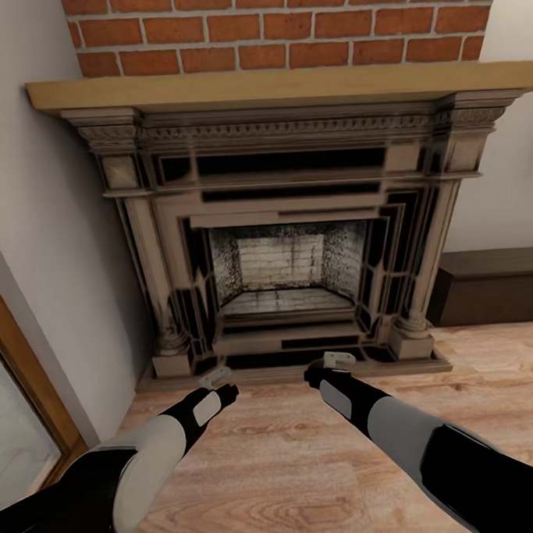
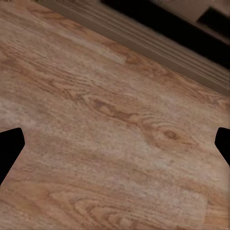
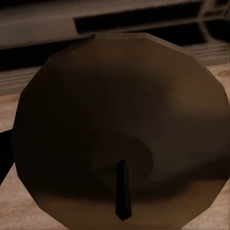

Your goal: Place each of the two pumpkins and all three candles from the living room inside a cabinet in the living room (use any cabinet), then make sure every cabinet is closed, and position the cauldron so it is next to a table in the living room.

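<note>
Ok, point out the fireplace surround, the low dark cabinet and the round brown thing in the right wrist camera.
Fireplace surround (image 1: 281, 176): head view, on its carved lintel.
Cabinet (image 1: 494, 286): head view, on its dark front, right of the fireplace.
Round brown object (image 3: 120, 120): right wrist view, on its broad face; identity unclear.

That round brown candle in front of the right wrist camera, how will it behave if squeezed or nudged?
The candle looks solid and broad, so it would probably stay stiff under a squeeze. Its many-sided round wall suggests it may roll if tipped onto its side. The thin dark wick looks like the part most likely to bend.
</note>
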Available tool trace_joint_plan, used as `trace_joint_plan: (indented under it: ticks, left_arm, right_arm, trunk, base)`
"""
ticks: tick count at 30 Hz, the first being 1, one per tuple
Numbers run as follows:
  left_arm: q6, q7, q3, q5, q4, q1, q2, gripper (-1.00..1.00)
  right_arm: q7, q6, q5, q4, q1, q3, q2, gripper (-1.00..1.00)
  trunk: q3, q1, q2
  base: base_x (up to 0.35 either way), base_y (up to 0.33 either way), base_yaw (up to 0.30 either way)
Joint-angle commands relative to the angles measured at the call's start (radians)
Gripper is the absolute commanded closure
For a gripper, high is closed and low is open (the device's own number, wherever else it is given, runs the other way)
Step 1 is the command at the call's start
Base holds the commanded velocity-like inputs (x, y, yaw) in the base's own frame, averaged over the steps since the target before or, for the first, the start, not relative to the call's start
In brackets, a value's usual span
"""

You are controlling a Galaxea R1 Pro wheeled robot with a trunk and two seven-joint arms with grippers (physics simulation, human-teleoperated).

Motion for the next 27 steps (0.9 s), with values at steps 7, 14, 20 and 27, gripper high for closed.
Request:
trace_joint_plan:
  ticks: [7, 14, 20, 27]
  left_arm:
    - [0.005, 0.005, 0.004, -0.001, -0.002, 0.000, -0.002, -1.00]
    - [0.004, 0.005, 0.004, -0.001, -0.002, 0.006, -0.008, -1.00]
    - [0.004, 0.005, 0.004, -0.001, -0.002, 0.006, -0.008, -1.00]
    - [0.005, 0.005, 0.004, -0.001, -0.002, 0.006, -0.008, -1.00]
  right_arm:
    - [-0.006, 0.006, -0.005, -0.002, 0.000, 0.010, 0.001, 1.00]
    - [-0.006, 0.005, -0.005, -0.002, 0.001, 0.010, 0.004, 1.00]
    - [-0.005, 0.005, -0.005, -0.002, 0.001, 0.010, 0.004, 1.00]
    - [-0.005, 0.005, -0.005, -0.002, 0.001, 0.013, 0.006, 1.00]
  trunk:
    - [0.021, -0.027, 0.049]
    - [0.043, -0.054, 0.098]
    - [0.062, -0.077, 0.140]
    - [0.084, -0.104, 0.189]
  base:
    - [0.000, 0.000, 0.000]
    - [0.000, 0.000, 0.000]
    - [0.000, 0.000, 0.000]
    - [0.000, 0.000, 0.000]
